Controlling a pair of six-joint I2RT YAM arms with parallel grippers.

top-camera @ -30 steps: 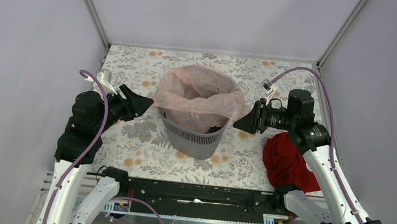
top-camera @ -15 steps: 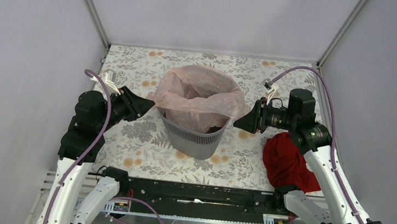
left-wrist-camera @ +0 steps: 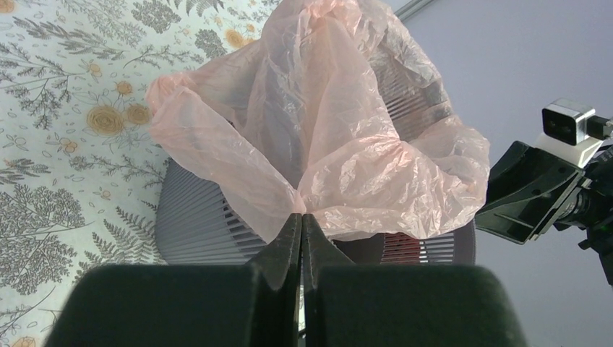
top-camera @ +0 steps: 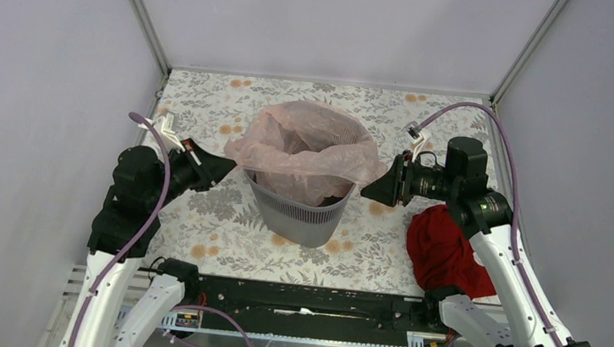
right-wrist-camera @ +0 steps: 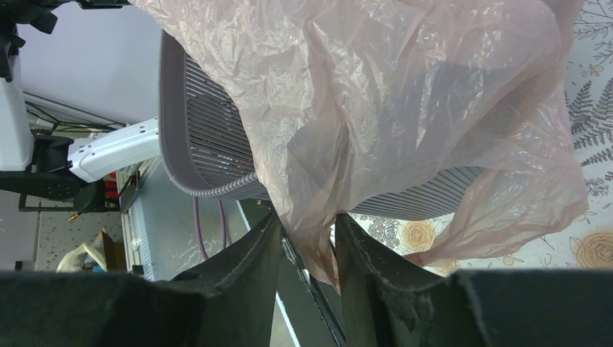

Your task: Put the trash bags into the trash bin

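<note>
The pale-pink trash bag [top-camera: 311, 144] lies crumpled over the mouth of the grey mesh trash bin [top-camera: 304, 217], spilling past the rim on both sides. My left gripper [top-camera: 232, 165] is level with the rim on the bin's left. In the left wrist view it [left-wrist-camera: 301, 217] is shut, with a fold of the bag [left-wrist-camera: 332, 144] drawn into its tips. My right gripper [top-camera: 364, 193] is at the bin's right side. Its fingers [right-wrist-camera: 307, 220] stand apart, and a hanging flap of the bag [right-wrist-camera: 405, 108] droops loosely between them, in front of the bin wall [right-wrist-camera: 217, 152].
A dark red cloth [top-camera: 441, 246] lies on the flowered tabletop [top-camera: 198, 214] under the right arm. Grey walls close in both sides and the back. A black rail [top-camera: 308, 301] runs along the near edge between the arm bases.
My left gripper has closed on the bag's left edge, and that corner of film now stretches out toward it. The right gripper and the bin have stayed where they were.
</note>
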